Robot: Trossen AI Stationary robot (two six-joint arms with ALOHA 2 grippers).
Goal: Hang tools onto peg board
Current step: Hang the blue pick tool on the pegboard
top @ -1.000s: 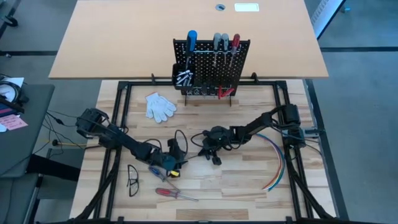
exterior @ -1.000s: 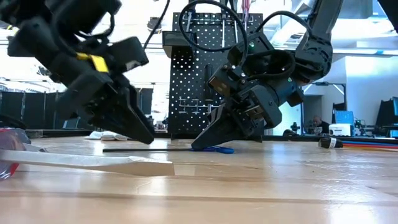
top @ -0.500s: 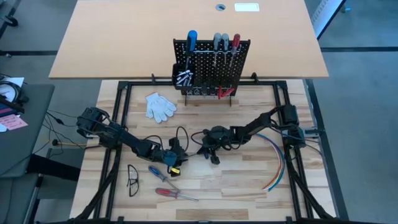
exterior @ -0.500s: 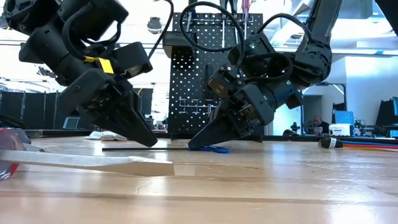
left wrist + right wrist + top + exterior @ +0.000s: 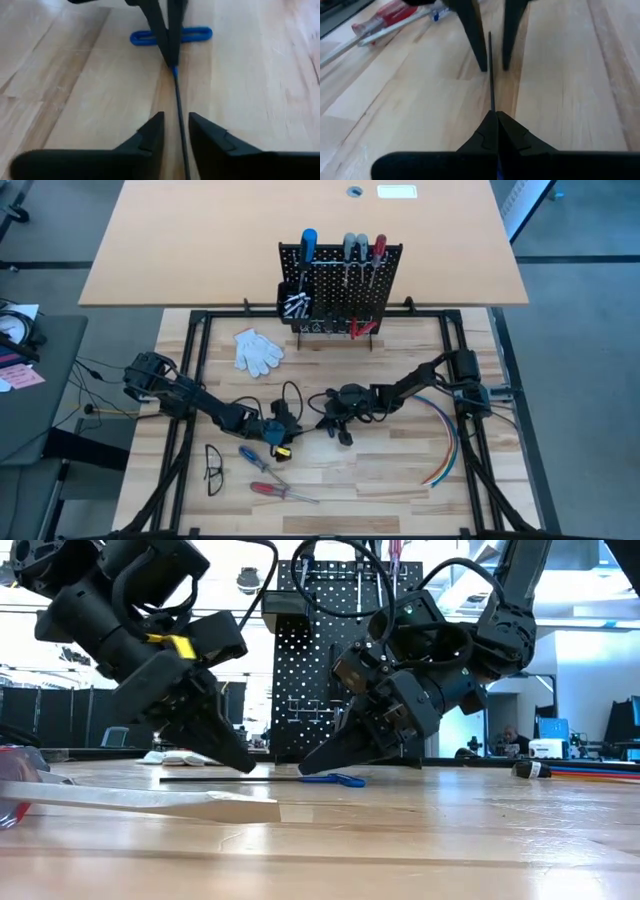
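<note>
A blue T-handle key lies on the table, its blue handle by my right gripper and its thin dark shaft running toward my left gripper. My right gripper is shut on the shaft; it also shows in the high view. My left gripper is open, with one finger on either side of the shaft's free end, touching nothing. The black peg board stands at the far edge with blue, grey and red screwdrivers hanging on it. My right gripper pinches the key's shaft between its two fingers, close to the blue handle. The fingers slant down from above and from the table's right, in line with the shaft. The key lies level on the table.
A blue-handled screwdriver, a red-handled screwdriver and safety glasses lie near the front left. A white glove lies before the peg board. Coloured cables curve along the right side.
My left gripper has barely moved and is still over the shaft's free end. My right gripper has shifted slightly toward the table's left, and the key has slid that way with it along the table.
</note>
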